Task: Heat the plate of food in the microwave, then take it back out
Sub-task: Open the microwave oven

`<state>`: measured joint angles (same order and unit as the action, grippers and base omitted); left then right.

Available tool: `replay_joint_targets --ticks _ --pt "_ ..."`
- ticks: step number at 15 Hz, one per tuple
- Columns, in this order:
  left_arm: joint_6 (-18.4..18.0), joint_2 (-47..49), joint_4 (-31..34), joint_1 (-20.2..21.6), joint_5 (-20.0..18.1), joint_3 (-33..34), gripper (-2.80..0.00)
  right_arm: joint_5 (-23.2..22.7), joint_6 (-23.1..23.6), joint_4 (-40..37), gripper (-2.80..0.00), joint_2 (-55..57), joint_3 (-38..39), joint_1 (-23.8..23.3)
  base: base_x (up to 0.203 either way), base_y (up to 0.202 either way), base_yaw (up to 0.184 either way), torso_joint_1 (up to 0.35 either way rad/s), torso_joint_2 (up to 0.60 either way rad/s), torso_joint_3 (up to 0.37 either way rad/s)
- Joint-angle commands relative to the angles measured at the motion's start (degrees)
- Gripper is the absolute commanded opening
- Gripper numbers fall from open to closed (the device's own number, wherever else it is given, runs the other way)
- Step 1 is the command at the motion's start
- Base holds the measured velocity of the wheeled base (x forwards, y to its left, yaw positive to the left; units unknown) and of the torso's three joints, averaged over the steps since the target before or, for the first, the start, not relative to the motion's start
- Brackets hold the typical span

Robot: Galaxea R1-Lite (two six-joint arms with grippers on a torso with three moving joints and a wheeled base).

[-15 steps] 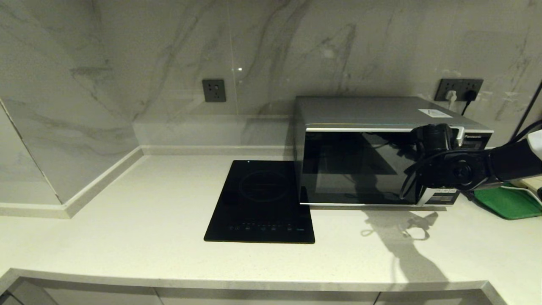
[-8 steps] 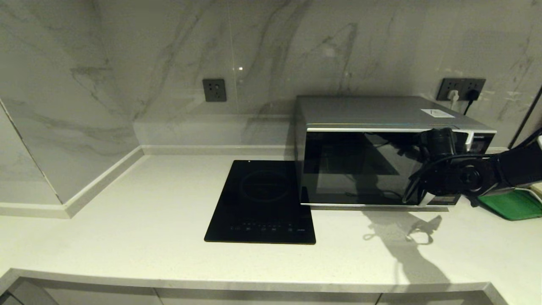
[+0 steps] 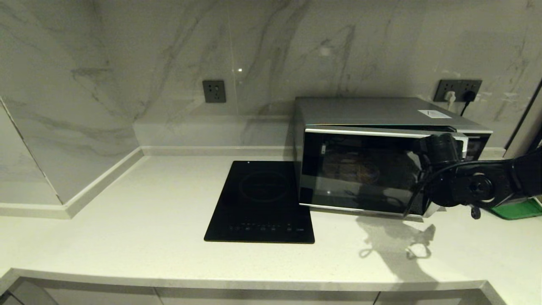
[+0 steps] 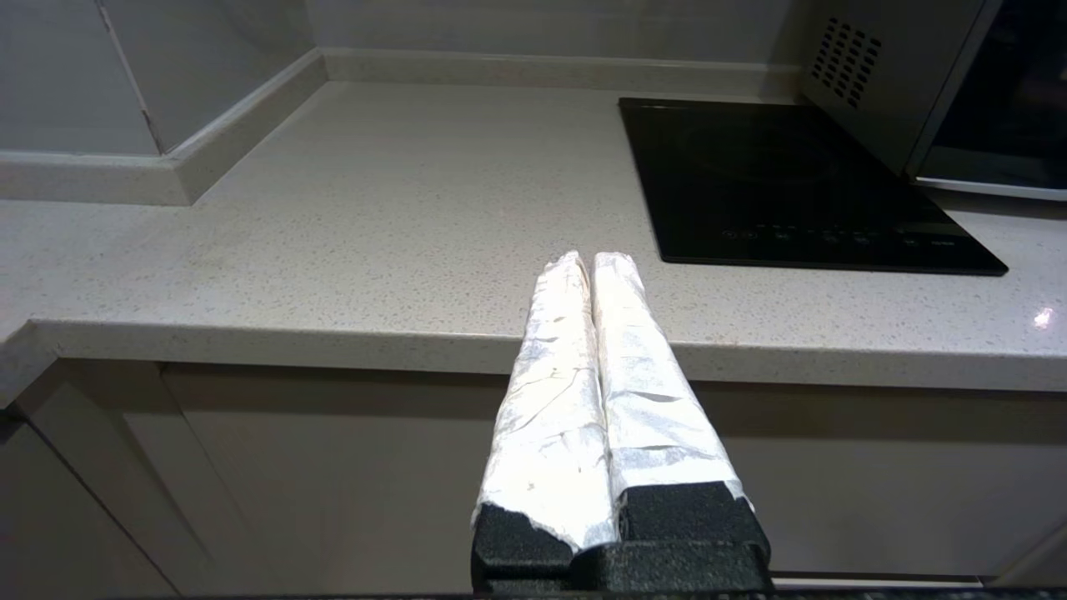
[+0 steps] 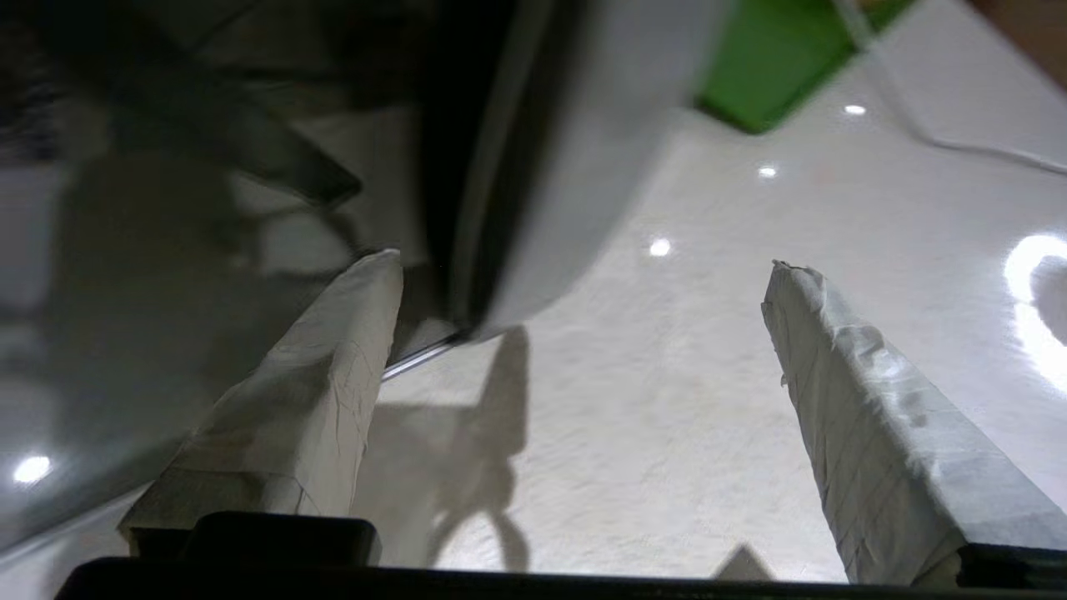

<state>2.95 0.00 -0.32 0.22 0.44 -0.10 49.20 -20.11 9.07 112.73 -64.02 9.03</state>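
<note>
The microwave (image 3: 381, 152) stands at the right centre of the head view on the desk (image 3: 127, 220), and its dark glass door (image 3: 360, 173) is swung slightly ajar at the right edge, so a gap shows along the top. Behind the glass a round shape is dimly visible, probably the plate of food (image 3: 351, 167); the fries on it cannot be made out. By judgement the heating step is complete or nearly so, and the door-opening step is in progress. Remaining: swing the door fully open, grasp the plate, and set it on the desk. The right gripper (image 5: 583, 275) is at the lower right corner of the door; its jaws stand wide apart and hold nothing, and one taped finger (image 5: 333, 350) lies against the door's lower edge, seen at centre left of the right wrist view. The left gripper (image 4: 593, 258) is parked low at the front edge of the desk, jaws pressed together and empty. The microwave is a silver box with a curved silver trim. A black cooktop (image 3: 262, 199) lies just beside it, toward frame centre. A green tray (image 3: 518, 209) shows at the far right edge.
</note>
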Motion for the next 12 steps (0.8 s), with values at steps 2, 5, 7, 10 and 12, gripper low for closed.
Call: replay_joint_targets --ticks 2,5,7,10,12 --pt "0.0 0.0 0.0 0.0 0.0 0.0 -2.8 -1.5 -0.3 0.0 0.0 -2.6 1.0 5.8 0.0 0.0 0.0 0.0 0.0 0.0" --pt "0.0 0.0 0.0 0.0 0.0 0.0 -2.8 -1.7 0.0 -0.5 -2.8 -11.7 4.0 10.8 0.0 0.0 0.0 0.0 0.0 0.0" --pt "0.0 -0.1 0.0 0.0 0.0 0.0 -2.8 -3.3 0.1 -3.6 -2.8 -18.4 4.2 12.2 0.0 0.0 0.0 0.0 0.0 0.0" --pt "0.0 0.0 0.0 0.0 0.0 0.0 -2.8 -9.0 -1.9 -13.1 -2.8 -23.0 -5.6 8.7 0.0 0.0 0.0 0.0 0.0 0.0" --pt "0.0 -0.1 0.0 0.0 0.0 0.0 -2.8 -15.4 -5.0 -20.3 -2.8 -21.8 -15.2 2.7 0.0 0.0 0.0 0.0 0.0 0.0"
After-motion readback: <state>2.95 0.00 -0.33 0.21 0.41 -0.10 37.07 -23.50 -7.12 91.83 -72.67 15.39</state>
